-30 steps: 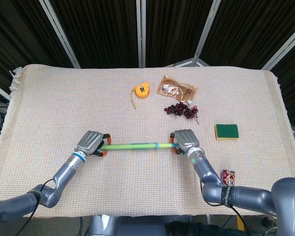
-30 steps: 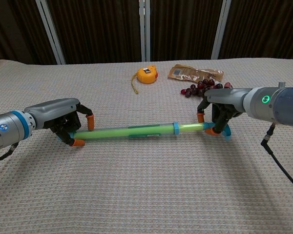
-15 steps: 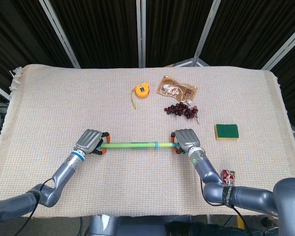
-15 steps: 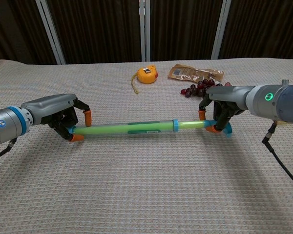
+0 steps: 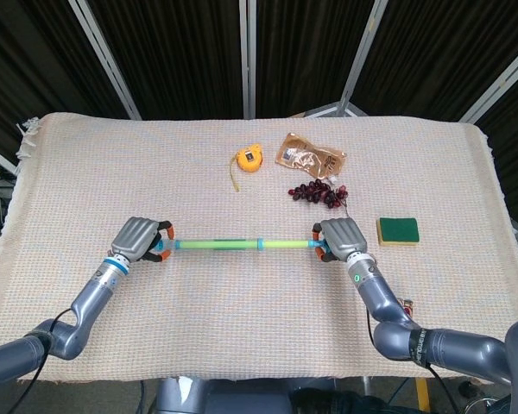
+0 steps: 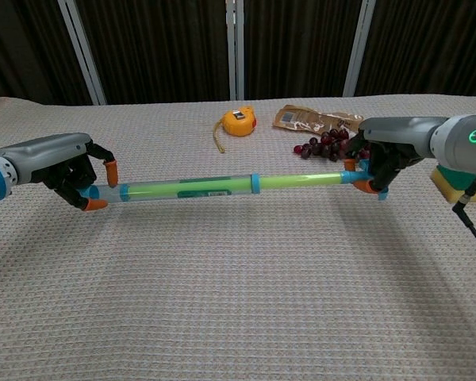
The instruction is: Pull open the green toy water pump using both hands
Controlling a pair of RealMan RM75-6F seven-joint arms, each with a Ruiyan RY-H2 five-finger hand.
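Note:
The green toy water pump (image 5: 216,245) (image 6: 186,189) is held level a little above the table, between both hands. Its clear green barrel ends in a blue collar (image 6: 255,183), and a thin green rod (image 6: 301,179) runs out of it to the right. My left hand (image 5: 136,240) (image 6: 63,169) grips the barrel's left end. My right hand (image 5: 341,238) (image 6: 378,158) grips the blue handle at the rod's far end. In both hands the fingers curl around the pump.
A woven beige cloth (image 5: 86,172) covers the table. Behind the pump lie an orange tape measure (image 5: 248,159), a snack packet (image 5: 309,156) and a bunch of dark grapes (image 5: 318,193). A green sponge (image 5: 398,229) sits right of my right hand; a small can (image 5: 402,309) lies near the front edge.
Both hands have moved apart, left hand leftward and right hand rightward. The rod has slid out of the barrel, so the pump is now much longer.

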